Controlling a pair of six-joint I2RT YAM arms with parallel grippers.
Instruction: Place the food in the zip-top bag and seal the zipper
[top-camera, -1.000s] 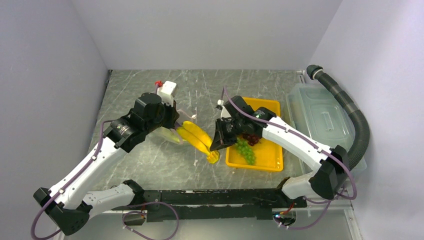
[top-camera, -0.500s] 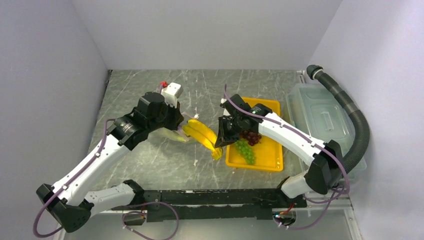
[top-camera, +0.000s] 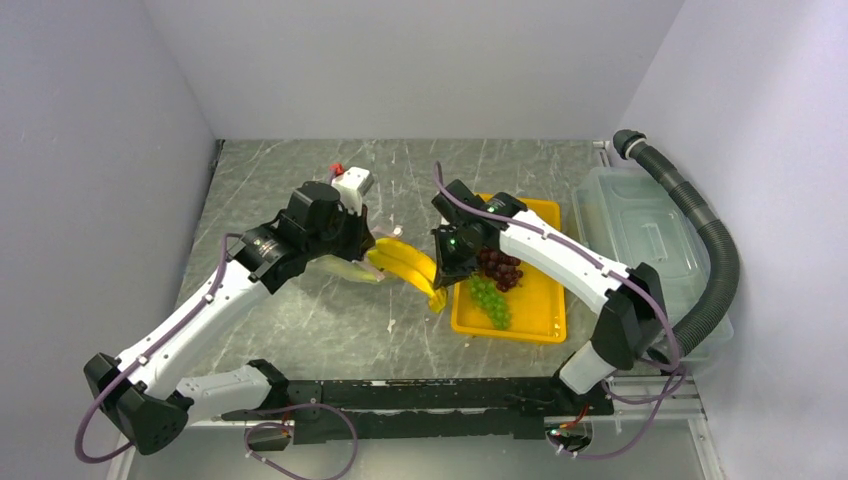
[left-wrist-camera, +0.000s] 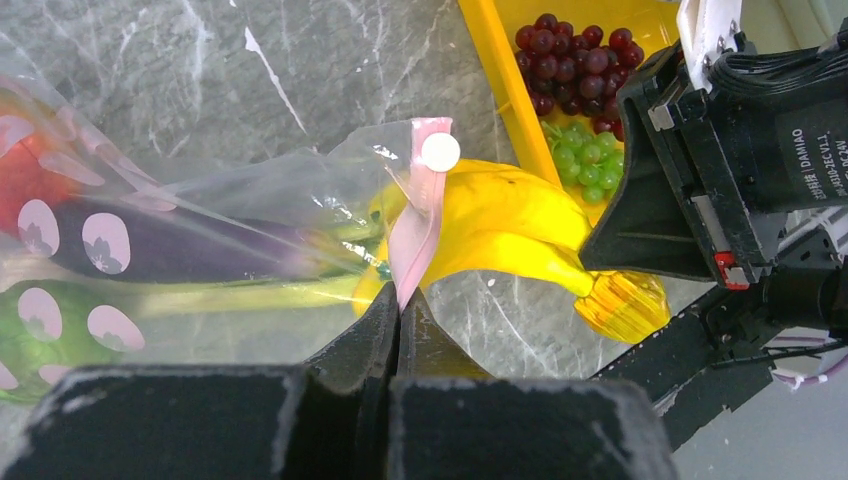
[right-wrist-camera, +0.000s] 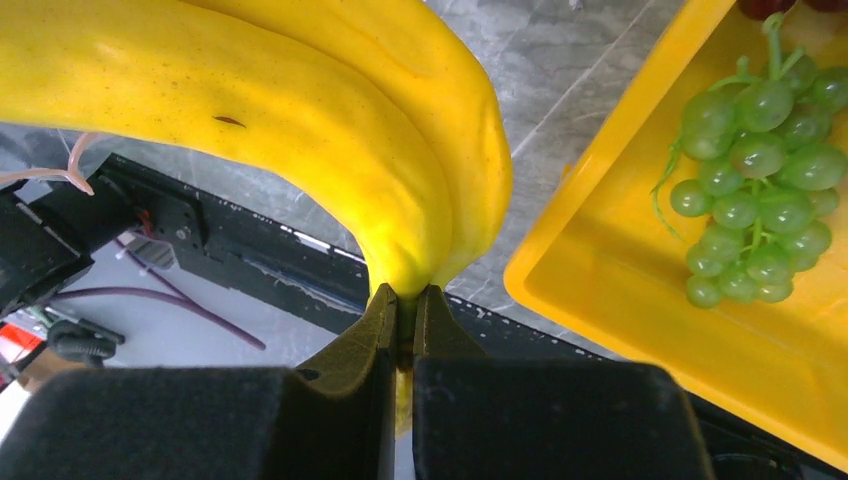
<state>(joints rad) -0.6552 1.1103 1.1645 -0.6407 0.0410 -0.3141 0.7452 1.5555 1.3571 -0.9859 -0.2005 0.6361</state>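
With left fingers (left-wrist-camera: 372, 335) pinching the zipper (left-wrist-camera: 415, 225) up, right fingers (right-wrist-camera: 377, 335) clamping the bananas (right-wrist-camera: 300, 130) should push straight into the zip-top bag (left-wrist-camera: 200, 195).

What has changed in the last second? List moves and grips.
The right gripper, shut on the yellow toy bananas, carried them away from the bases, toward the clear plastic zip-top bag. The left gripper, pinching its pink zipper strip, shifted rightward. Unchanged: yellow tray, grapes, both grips.

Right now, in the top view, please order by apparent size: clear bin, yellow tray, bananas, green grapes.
Largest to smallest:
1. clear bin
2. yellow tray
3. bananas
4. green grapes
The right arm hides part of the tray.
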